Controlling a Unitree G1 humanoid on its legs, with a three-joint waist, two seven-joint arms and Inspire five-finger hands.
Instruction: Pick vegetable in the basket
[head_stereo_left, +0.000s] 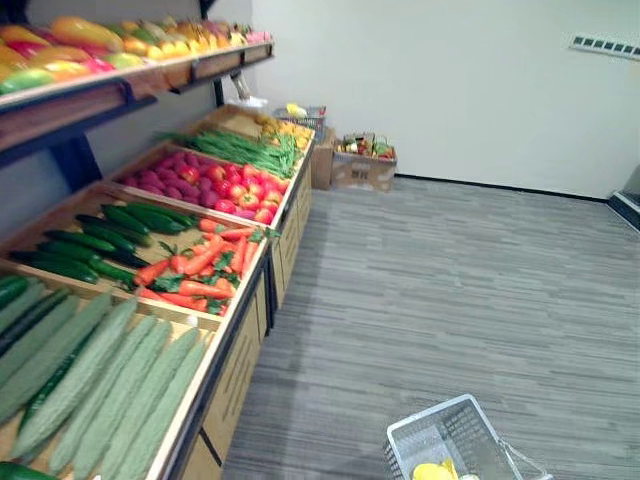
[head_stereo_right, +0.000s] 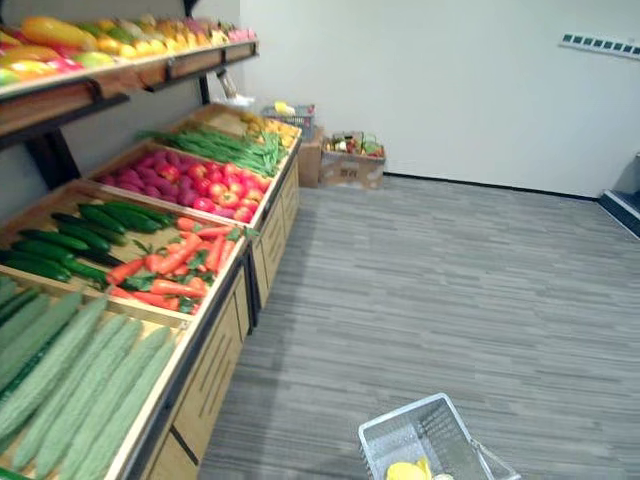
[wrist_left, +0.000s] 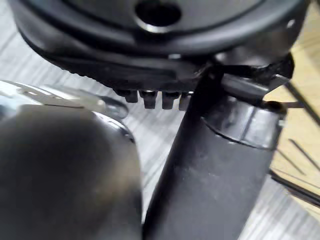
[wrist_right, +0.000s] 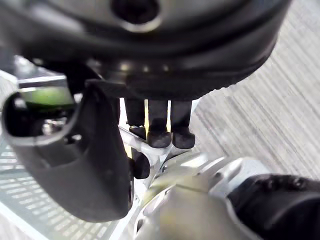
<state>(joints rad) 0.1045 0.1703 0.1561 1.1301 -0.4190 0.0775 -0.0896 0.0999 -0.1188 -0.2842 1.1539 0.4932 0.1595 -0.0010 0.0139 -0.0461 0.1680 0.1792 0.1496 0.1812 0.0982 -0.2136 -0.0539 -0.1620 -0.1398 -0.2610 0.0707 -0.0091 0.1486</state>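
A white wire basket (head_stereo_left: 440, 415) hangs low at the right above the floor, with yellow produce (head_stereo_left: 432, 471) inside. In the right wrist view my right hand (wrist_right: 90, 165) has its fingers (wrist_right: 160, 135) curled round the basket's handle, and the basket's mesh (wrist_right: 30, 200) shows below it. On the stand to the left lie dark cucumbers (head_stereo_left: 100, 240), carrots (head_stereo_left: 200, 265) and long pale green gourds (head_stereo_left: 100, 380). My left hand (wrist_left: 215, 165) hangs over the floor beside the stand's wooden side, fingers (wrist_left: 150, 97) relaxed and holding nothing.
Further along the stand are red fruit (head_stereo_left: 215, 180) and green beans (head_stereo_left: 250, 150). An upper shelf (head_stereo_left: 150, 75) carries mixed fruit. Cardboard boxes (head_stereo_left: 362, 165) stand against the far wall. Grey plank floor (head_stereo_left: 450, 290) stretches to the right.
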